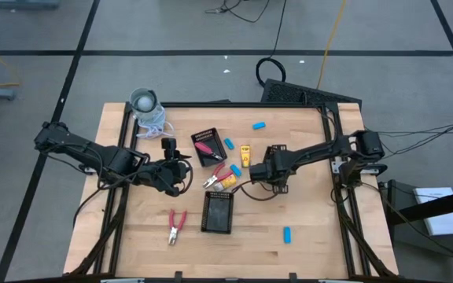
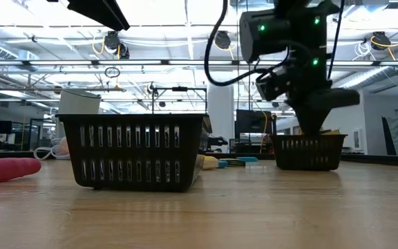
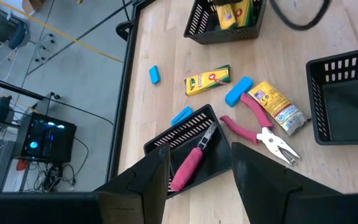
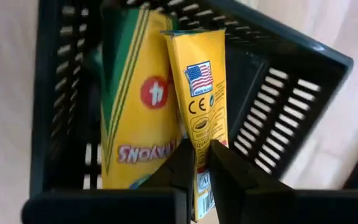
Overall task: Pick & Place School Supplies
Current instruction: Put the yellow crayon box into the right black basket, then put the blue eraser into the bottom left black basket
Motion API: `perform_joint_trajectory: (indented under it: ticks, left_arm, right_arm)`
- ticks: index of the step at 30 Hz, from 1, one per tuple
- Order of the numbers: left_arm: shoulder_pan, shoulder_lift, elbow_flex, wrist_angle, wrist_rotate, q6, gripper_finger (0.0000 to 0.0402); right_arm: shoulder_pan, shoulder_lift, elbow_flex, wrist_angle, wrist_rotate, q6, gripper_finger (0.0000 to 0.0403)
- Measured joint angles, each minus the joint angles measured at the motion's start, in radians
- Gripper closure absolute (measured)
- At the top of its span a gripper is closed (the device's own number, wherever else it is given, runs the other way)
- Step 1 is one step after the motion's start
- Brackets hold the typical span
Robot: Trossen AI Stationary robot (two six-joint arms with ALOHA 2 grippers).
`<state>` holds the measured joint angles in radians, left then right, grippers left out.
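Wooden table, three black slotted trays.

Item: my right gripper, narrow, pinching a yellow crayon box upright inside the tray beside a second box. Step judged: placing; next, release and lift straight out.

Item: my left gripper, fingers part open, empty, above the tray holding red pliers.

Loose: pliers, blue erasers, clear of my path.
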<state>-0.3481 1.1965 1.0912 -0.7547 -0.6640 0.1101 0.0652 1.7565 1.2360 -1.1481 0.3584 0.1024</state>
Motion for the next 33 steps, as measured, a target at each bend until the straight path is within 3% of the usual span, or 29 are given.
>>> perform_joint_trajectory:
  ticks: [12, 25, 29, 33]
  left_arm:
    - [0.0, 0.0, 0.0, 0.0, 0.0, 0.005, 0.0225]
    - [0.001, 0.0, 0.0, -0.004, 0.0, 0.01, 0.0225]
    - [0.001, 0.0, 0.0, -0.004, 0.001, 0.009, 0.0225]
    - [0.001, 0.0, 0.0, -0.013, 0.007, 0.006, 0.0225]
  right_arm:
    - [-0.027, -0.002, -0.007, 0.0, 0.004, -0.057, 0.0328]
    - [-0.035, -0.002, 0.058, -0.02, 0.058, 0.003, 0.0182]
    - [-0.016, -0.002, 0.15, -0.097, -0.009, 0.087, 0.0171]
    - [0.063, -0.021, 0.192, -0.108, -0.144, 0.145, 0.0173]
